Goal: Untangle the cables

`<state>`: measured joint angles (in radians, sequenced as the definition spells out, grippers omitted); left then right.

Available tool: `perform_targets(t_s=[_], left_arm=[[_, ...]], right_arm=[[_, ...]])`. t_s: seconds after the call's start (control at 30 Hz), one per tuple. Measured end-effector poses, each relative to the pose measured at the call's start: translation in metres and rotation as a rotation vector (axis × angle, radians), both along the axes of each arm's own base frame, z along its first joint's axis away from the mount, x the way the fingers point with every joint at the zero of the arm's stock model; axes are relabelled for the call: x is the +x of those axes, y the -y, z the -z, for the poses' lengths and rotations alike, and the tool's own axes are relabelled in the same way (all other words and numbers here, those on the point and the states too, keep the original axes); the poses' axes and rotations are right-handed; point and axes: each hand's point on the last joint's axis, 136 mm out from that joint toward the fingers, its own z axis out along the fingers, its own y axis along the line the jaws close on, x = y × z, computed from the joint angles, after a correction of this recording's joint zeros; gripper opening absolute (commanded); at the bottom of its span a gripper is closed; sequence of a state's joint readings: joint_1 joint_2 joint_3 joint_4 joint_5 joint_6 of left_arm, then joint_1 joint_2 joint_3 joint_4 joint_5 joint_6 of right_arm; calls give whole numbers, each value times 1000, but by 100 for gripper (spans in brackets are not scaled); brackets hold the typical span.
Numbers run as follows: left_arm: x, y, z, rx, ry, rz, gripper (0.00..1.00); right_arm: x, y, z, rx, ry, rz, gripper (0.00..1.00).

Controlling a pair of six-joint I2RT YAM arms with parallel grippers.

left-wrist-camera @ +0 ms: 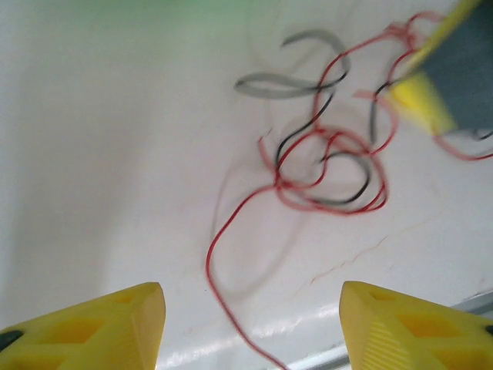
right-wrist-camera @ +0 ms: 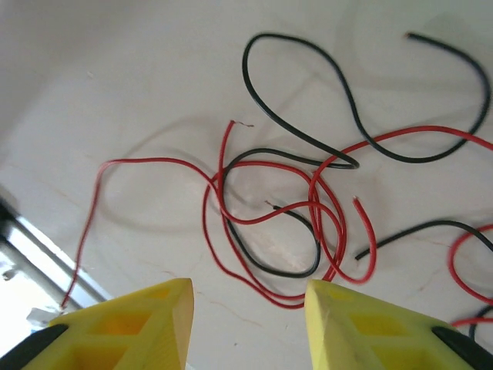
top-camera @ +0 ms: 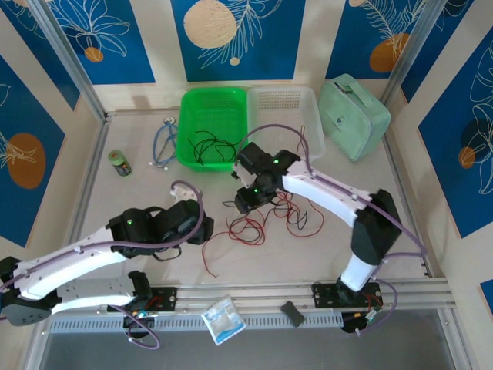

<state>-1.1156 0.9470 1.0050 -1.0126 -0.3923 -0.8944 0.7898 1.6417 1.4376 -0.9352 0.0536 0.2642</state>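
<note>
Tangled red and black cables [top-camera: 262, 220] are seen just in front of the green basket [top-camera: 212, 127]
The left gripper [left-wrist-camera: 252, 304] and the right gripper [right-wrist-camera: 248, 297] are held spread above them, nothing being pinched

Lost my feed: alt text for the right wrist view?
Red wires and black wires lie looped over each other on a pale table, just beyond the open right gripper, whose two yellow fingers frame the bottom edge.
</note>
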Motion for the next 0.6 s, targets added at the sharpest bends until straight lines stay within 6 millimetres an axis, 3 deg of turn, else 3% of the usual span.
perform_targets(t_s=[0.17,0.33,0.6], left_arm=[[-3,-7,62,19,-149,-73,58],[27,25,103,17,-236,-81,43],[73,68,131,48,-232,-34,35]], right_arm=[[-7,19,-34,78,61,53,43],[-15,38,-44,110,77,102,43],[-26,59,-42,128,74,160,43]])
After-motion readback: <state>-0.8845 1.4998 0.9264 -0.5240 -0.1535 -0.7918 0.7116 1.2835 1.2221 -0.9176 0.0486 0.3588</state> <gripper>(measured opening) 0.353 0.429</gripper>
